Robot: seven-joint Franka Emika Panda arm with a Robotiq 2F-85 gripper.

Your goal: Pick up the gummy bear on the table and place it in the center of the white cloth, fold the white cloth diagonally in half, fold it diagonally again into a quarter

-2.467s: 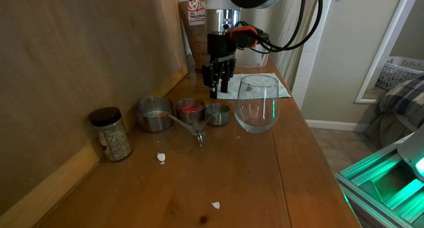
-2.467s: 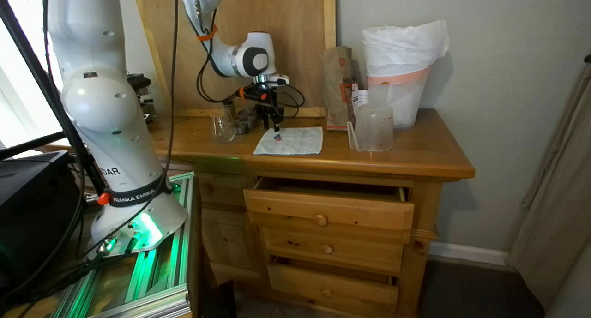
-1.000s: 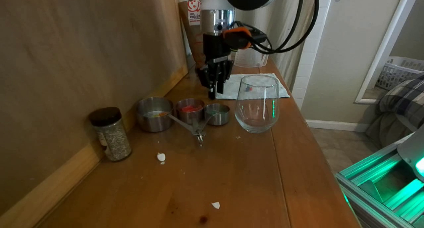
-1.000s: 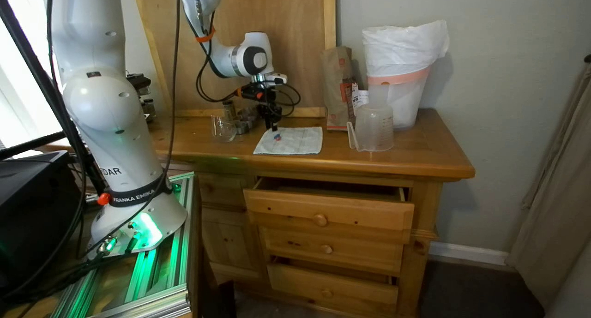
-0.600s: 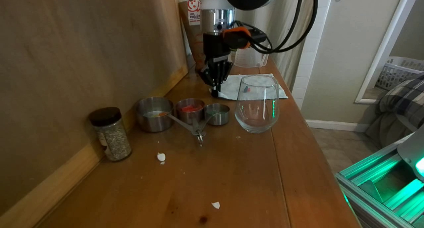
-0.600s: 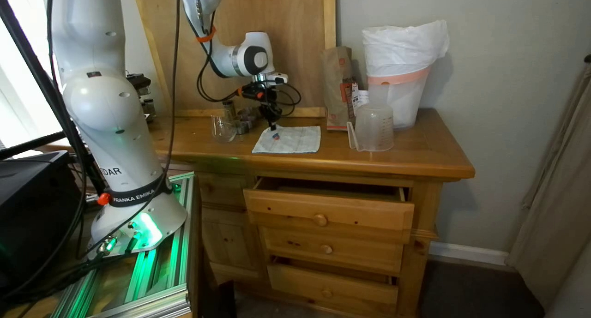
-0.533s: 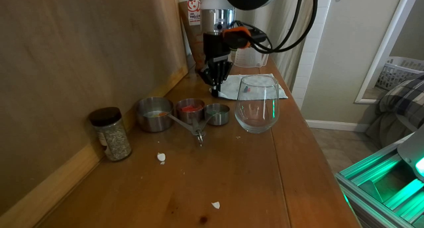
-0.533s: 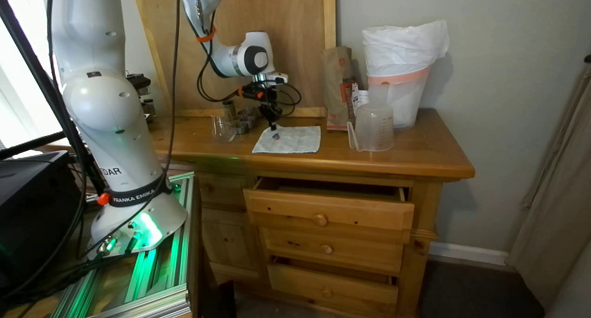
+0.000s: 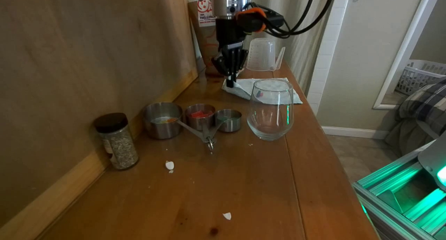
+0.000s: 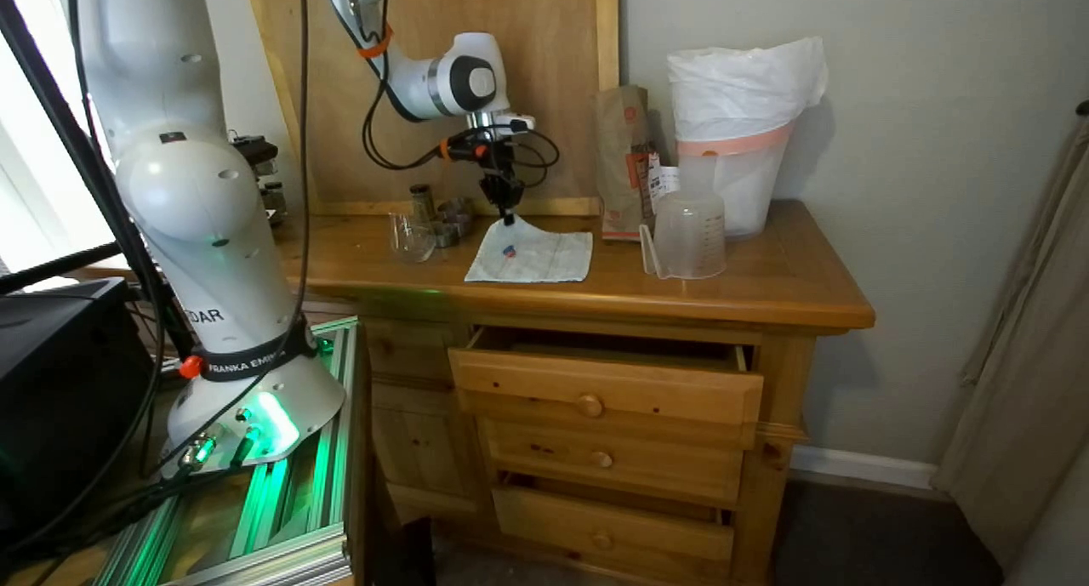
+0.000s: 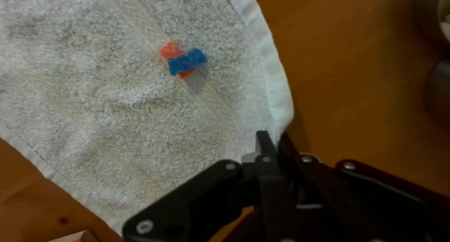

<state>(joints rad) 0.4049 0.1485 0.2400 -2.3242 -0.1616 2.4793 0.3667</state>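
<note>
The white cloth (image 11: 116,136) lies on the wooden table (image 9: 251,184), one corner raised off the surface. That corner is pinched in my gripper (image 11: 275,139), whose fingers are closed together around the fabric. In both exterior views the gripper (image 10: 509,219) hangs low over the table with the cloth sloping up to it. On the flat part of the cloth rests a blue gummy bear (image 11: 186,61), crossed over a red gummy bear (image 11: 171,50). An exterior view shows the gummy bears only through the glass.
A stemless glass (image 9: 268,125) stands near the cloth. Metal measuring cups (image 9: 162,121) and a spice jar (image 9: 118,146) sit along the wooden back panel (image 9: 104,59). Beyond the cloth are a plastic jug (image 10: 693,237), a paper bag (image 10: 619,161) and a lined bin (image 10: 736,178).
The gripper moved slightly toward the measuring cups and its fingers shut on the cloth's corner. It then rose, lifting that corner. The gummy bears shifted slightly with the cloth.
</note>
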